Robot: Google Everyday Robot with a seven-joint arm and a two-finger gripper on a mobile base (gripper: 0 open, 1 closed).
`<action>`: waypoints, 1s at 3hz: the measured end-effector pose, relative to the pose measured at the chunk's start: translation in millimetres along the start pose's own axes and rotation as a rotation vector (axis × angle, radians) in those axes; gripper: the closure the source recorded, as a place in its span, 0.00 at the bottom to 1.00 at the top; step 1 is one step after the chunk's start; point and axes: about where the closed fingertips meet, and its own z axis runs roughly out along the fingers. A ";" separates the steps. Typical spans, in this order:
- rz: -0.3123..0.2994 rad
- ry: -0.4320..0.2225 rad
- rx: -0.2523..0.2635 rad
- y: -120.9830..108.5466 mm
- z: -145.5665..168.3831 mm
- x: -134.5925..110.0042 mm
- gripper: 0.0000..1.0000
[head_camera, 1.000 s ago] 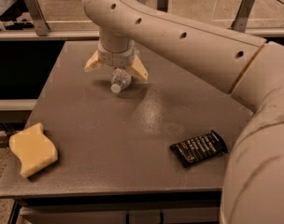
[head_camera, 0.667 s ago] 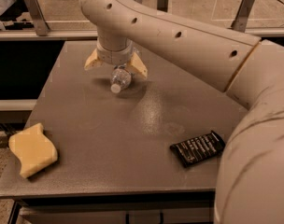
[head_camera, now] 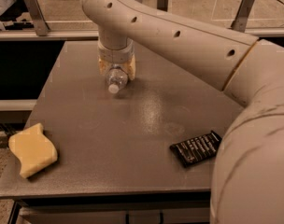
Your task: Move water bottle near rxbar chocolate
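Observation:
The water bottle lies on its side at the back of the grey table, its white cap pointing toward the camera. My gripper comes down over it from above. Its tan fingers are closing in on both sides of the bottle. The rxbar chocolate, a flat black bar with white lettering, lies near the front right of the table, well apart from the bottle. My arm partly hides the bottle's body.
A wavy yellow sponge lies at the table's front left corner. My large white arm spans the right side and covers the table's right edge. Metal rail posts stand behind the table.
The gripper's fingers were spread wide on either side of the bottle. They are now closing in on it. The bottle has shifted slightly left; the bar and sponge have not moved.

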 end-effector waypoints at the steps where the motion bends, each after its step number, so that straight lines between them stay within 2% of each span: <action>1: -0.001 -0.002 -0.001 0.3 1.6 -0.5 0.65; 2: -0.001 -0.004 -0.003 0.5 3.4 -1.1 0.88; 3: 0.005 -0.039 0.006 7.1 4.9 -1.5 1.00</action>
